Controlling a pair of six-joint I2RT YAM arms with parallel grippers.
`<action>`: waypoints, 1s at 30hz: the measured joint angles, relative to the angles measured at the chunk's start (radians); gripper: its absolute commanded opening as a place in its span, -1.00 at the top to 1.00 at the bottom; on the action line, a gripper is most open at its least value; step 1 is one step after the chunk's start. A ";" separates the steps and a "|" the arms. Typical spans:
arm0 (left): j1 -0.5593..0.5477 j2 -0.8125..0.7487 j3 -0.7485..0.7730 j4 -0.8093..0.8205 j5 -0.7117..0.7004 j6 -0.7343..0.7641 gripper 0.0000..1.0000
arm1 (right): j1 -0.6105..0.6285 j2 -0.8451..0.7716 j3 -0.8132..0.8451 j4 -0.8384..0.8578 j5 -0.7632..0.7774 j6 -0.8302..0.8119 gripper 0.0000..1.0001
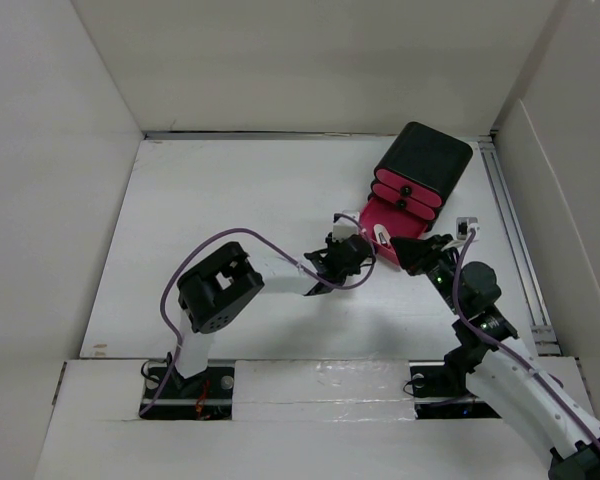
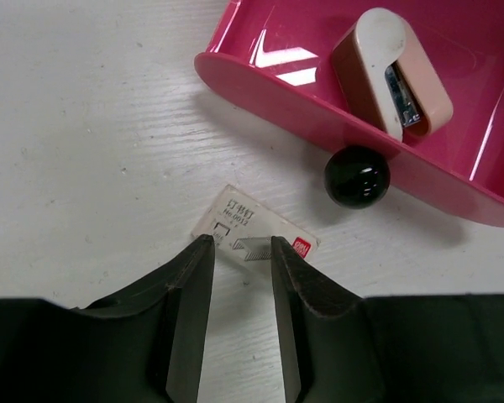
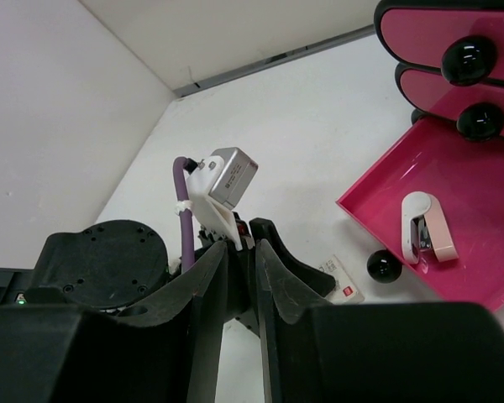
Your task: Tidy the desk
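Observation:
The white desk (image 1: 230, 220) holds a black box (image 1: 425, 155) at the back right. Its bottom pink drawer (image 2: 277, 84) is pulled out, black knob (image 2: 357, 176) in front. A beige and white stapler (image 2: 391, 71) lies inside the drawer. A small flat staple box (image 2: 252, 235) lies on the desk just in front of the knob. My left gripper (image 2: 242, 243) hangs low over it, open narrowly, tips at the box's near edge with its near part showing between the fingertips. My right gripper (image 3: 242, 248) hovers to the right of the drawer, open a little and holding nothing.
Two closed pink drawers (image 3: 437, 34) sit above the open one. White walls border the desk on the left, back and right. The left arm's wrist camera (image 3: 231, 176) and purple cable (image 3: 183, 210) stand right in front of my right fingers.

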 measured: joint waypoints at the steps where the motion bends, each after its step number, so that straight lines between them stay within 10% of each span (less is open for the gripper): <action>1: 0.000 0.000 -0.003 0.003 -0.002 0.008 0.42 | 0.000 0.002 0.000 0.000 -0.002 0.000 0.48; 8: -0.001 -0.058 -0.094 0.005 -0.040 0.092 0.36 | 0.000 0.015 0.000 0.007 -0.007 0.000 0.48; 14: 0.001 -0.087 -0.098 -0.029 -0.037 0.134 -0.14 | 0.000 0.018 0.000 0.007 -0.007 0.000 0.48; 30: 0.000 0.004 0.045 -0.011 0.066 0.100 -0.13 | 0.000 0.026 0.000 0.008 -0.007 0.000 0.48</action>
